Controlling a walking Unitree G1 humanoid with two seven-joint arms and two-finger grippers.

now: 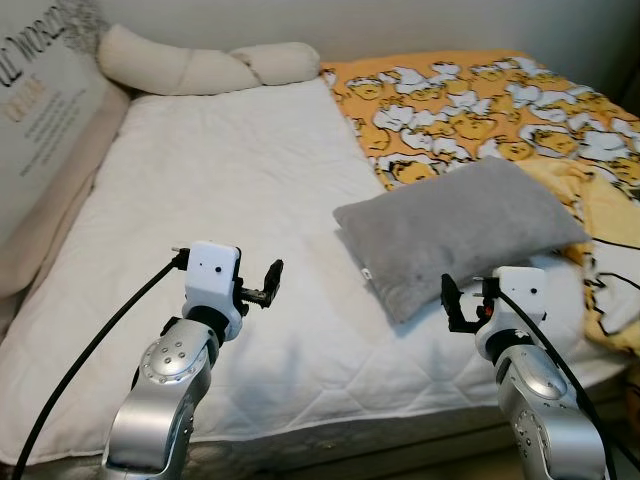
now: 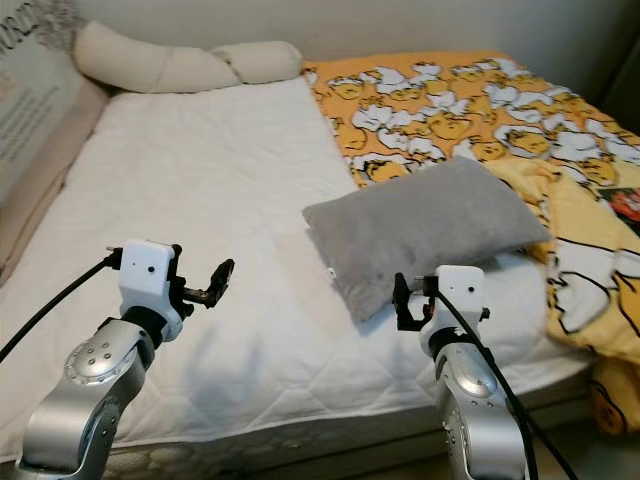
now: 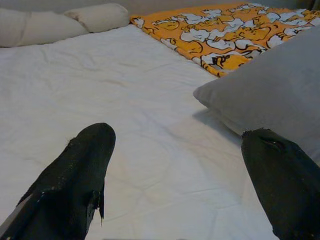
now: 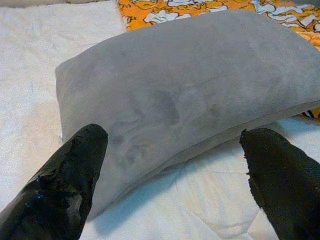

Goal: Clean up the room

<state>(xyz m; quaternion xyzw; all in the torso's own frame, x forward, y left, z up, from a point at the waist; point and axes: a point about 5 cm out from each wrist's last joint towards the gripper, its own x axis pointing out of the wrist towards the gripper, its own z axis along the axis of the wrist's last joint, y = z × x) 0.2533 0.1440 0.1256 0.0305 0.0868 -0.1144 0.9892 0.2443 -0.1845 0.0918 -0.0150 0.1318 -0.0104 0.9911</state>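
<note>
1. Left gripper (image 1: 272,283): we hold it over the near left part of the white quilted mattress (image 1: 220,200). Its black fingers (image 3: 75,180) stand wide apart, grip nothing and touch nothing.
2. Right gripper (image 1: 452,302): we hold it just near of the grey pillow (image 1: 455,230). Its fingers (image 4: 60,185) are spread wide, with the pillow's near edge between them in the right wrist view; whether they touch it we cannot tell.
3. Grey pillow: soft, velvety, rectangular, plump, with rounded corners. It lies flat on the right half of the mattress. Its long axis runs left to right, with the right end angled slightly farther away.
4. Orange blanket (image 1: 480,105): printed with white and yellow cartoon figures, rumpled, covering the far right of the bed and trailing down the right side. The pillow's far edge overlaps it.
5. Cream bolster (image 1: 200,65): long, knotted, tube-shaped, lying across the far end of the mattress.
</note>
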